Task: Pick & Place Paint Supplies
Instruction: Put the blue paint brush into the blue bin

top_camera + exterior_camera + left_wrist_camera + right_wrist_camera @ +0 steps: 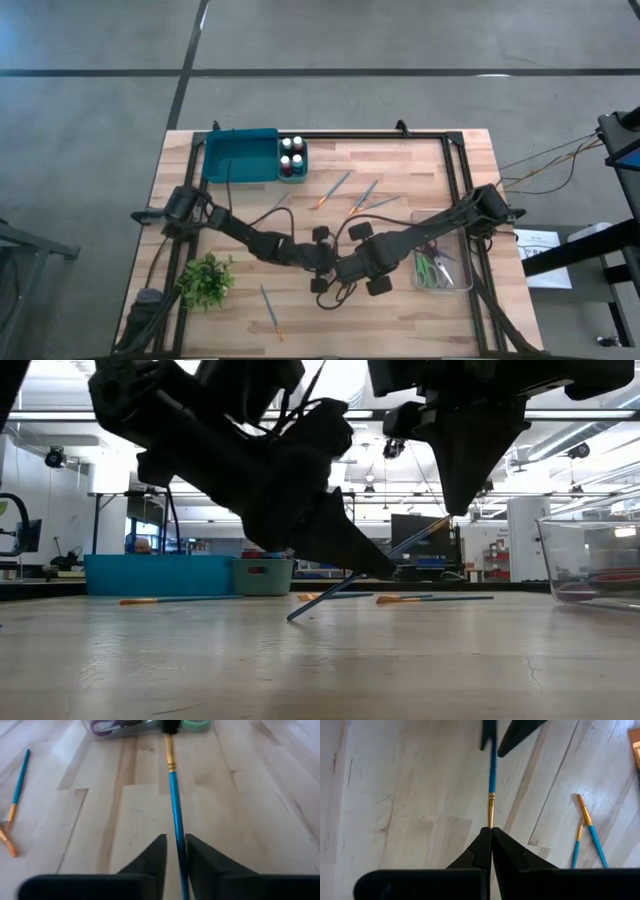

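A paintbrush [370, 568] with a blue handle and gold ferrule slants over the table's middle. My right gripper [491, 829] points down and is shut on its upper end. My left gripper [176, 839] comes in low from the left. Its open fingers stand close on either side of the blue handle [178, 840], with a narrow gap showing. The handle's lower end [291, 617] reaches down to the table top. More paintbrushes lie flat: three [335, 188] [365, 195] toward the far side and one [270, 312] near the front edge. My right gripper pinches the brush at its bristle end between its two fingertips; the gold ferrule [491, 812] comes out right at the tips. The fingers come from above, pointing down. The brush slants down away from them, its blue handle end low at the table.
A teal bin [240, 157] and a small tub of paint bottles [292, 158] stand at the far left. A clear container [440, 265] with scissors sits at the right. A small green plant [205, 280] is at the near left. Both arms meet over the table's middle.
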`<state>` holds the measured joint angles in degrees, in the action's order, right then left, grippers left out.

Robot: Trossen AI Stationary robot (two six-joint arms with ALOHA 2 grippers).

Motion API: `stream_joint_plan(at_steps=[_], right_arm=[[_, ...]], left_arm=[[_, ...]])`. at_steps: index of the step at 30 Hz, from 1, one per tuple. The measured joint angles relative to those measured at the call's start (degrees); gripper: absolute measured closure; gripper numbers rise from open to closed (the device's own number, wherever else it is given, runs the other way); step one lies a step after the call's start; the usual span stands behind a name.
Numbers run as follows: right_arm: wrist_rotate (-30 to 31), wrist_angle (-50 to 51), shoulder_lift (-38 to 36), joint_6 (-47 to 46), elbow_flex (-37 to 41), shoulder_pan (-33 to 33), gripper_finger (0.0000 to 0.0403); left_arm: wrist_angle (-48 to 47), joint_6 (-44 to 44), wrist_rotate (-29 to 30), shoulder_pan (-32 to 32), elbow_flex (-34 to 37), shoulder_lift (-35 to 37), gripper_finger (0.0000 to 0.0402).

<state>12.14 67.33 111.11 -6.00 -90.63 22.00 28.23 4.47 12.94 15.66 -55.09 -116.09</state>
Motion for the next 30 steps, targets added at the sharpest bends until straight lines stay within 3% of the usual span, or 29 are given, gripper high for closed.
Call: stream_joint_plan(at_steps=[5,21,30], right_arm=[[-0.01,-0.18,-0.26,0.00,0.00,0.00,0.0395],[3.10,-0.13,-1.20,-3.36,0.00,0.39,0.0394],[10.57,0.76,-7.14,-6.09,0.00,2.96,0.0394]], left_arm=[[0.00,0.04,-0.48,-0.26,0.00,0.00,0.0388],[-0.71,-0.21,-0.75,-0.21,0.00,0.02,0.0389],[-12.41,-2.40,2.54,-0.10,-0.02,6.03,0.0389]])
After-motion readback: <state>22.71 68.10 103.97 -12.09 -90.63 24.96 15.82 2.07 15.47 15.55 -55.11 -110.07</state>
